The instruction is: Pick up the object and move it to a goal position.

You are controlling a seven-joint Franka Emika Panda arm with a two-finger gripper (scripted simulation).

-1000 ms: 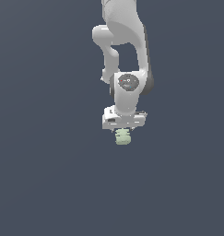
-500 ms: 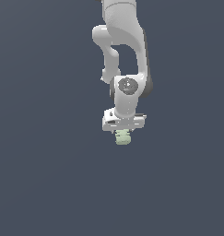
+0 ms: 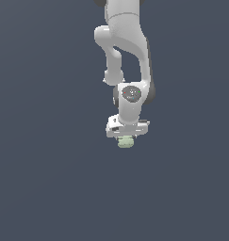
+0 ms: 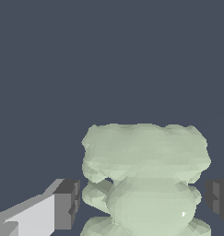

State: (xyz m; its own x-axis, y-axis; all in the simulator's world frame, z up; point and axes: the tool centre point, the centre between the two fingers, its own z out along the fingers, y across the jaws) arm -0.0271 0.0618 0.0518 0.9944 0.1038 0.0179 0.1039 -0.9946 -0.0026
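Observation:
The object [image 3: 126, 142] is a small pale green lumpy blob, seen just under the white hand in the exterior view. My gripper [image 3: 126, 137] points down over it and hides its upper part. In the wrist view the object [image 4: 145, 156] fills the space between the two dark fingertips. My gripper [image 4: 143, 200] stands open around it, with one pad [image 4: 67, 203] on one side and the other pad [image 4: 218, 198] on the opposite side. A thin gap shows between each pad and the green surface.
A plain dark grey-blue surface [image 3: 45, 179] surrounds the arm on all sides. The white arm [image 3: 127, 52] reaches down from the upper edge of the exterior view. No goal marker shows.
The arm has come down a little over the object, and the hand now covers more of it. The object itself has stayed in place.

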